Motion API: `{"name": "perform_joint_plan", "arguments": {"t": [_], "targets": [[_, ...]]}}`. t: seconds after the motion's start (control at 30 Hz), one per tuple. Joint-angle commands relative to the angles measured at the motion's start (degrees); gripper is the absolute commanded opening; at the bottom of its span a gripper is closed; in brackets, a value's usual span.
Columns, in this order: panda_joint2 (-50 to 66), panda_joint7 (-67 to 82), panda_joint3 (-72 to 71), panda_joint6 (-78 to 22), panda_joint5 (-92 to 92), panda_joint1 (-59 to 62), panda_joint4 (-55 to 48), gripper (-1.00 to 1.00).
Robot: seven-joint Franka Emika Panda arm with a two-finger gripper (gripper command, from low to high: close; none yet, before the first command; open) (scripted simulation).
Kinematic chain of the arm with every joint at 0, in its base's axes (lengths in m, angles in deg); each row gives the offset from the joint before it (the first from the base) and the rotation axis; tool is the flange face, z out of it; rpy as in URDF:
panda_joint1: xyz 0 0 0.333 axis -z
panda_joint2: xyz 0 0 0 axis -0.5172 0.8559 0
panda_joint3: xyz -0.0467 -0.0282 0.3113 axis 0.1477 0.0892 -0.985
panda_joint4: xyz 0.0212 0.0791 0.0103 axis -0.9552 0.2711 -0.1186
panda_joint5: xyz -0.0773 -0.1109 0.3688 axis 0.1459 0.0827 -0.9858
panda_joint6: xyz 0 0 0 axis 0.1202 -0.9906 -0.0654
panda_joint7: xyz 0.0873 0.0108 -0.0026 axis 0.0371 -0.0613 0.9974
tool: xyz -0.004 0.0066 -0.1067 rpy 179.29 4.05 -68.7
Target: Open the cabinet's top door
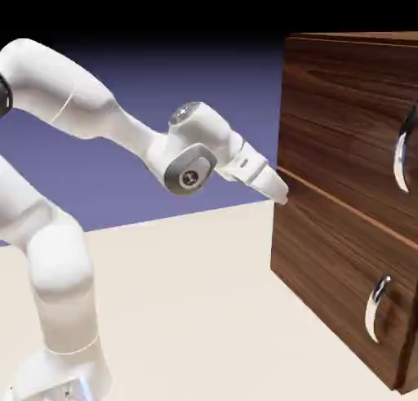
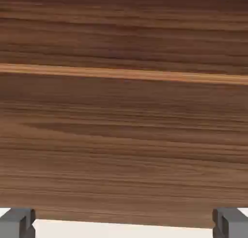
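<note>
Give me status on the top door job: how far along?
Done: nothing on the door; the top door sits flush and shut. In hand: the gripper, open and empty, points at the cabinet near the seam between panels, away from the top handle. Left: reach that handle, grasp, swing the door open.

No legible text, labels, numbers or signs in either view. The large dark walnut wood-grain cabinet (image 1: 351,187) shows bare grain only; the white robot arm (image 1: 90,113) carries a logo on its joint caps.
</note>
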Motion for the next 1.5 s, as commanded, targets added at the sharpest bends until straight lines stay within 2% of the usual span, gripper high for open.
{"name": "perform_joint_plan", "arguments": {"t": [0.0, 1.47], "targets": [[-0.46, -1.61, 1.19, 0.08, 2.5, -0.99, -0.71, 1.0], [-20.9, -72.2, 53.61, 3.52, 112.13, -44.65, -31.85, 1.0]]}}
